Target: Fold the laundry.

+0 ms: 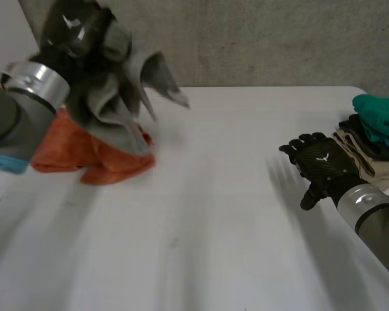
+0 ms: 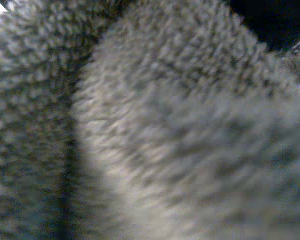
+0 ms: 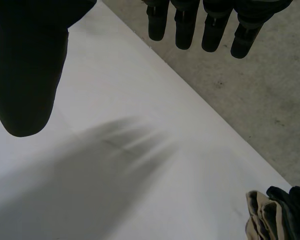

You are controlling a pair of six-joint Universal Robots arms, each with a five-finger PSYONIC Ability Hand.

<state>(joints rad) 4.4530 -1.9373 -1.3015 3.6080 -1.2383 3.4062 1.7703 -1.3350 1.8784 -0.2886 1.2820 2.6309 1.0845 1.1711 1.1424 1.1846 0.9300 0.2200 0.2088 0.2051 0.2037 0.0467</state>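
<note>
My left hand (image 1: 70, 29) is raised at the table's far left, shut on a bunched grey fleece cloth (image 1: 113, 103) that hangs from it. In the left wrist view the grey cloth (image 2: 165, 125) lies right against the palm. Below it an orange cloth (image 1: 84, 152) sits crumpled on the white table (image 1: 201, 227). My right hand (image 1: 321, 162) hovers low over the table's right side, open and holding nothing. Its straight fingers (image 3: 190, 25) and thumb (image 3: 25, 75) stand apart over bare table (image 3: 140, 175).
A pile of folded clothes sits at the table's right edge beside my right hand: a teal piece (image 1: 379, 116) on top, a black one (image 1: 363, 136) and a beige one (image 1: 376, 167). The pile's edge (image 3: 270, 215) lies beside the right wrist. A concrete wall rises behind the table.
</note>
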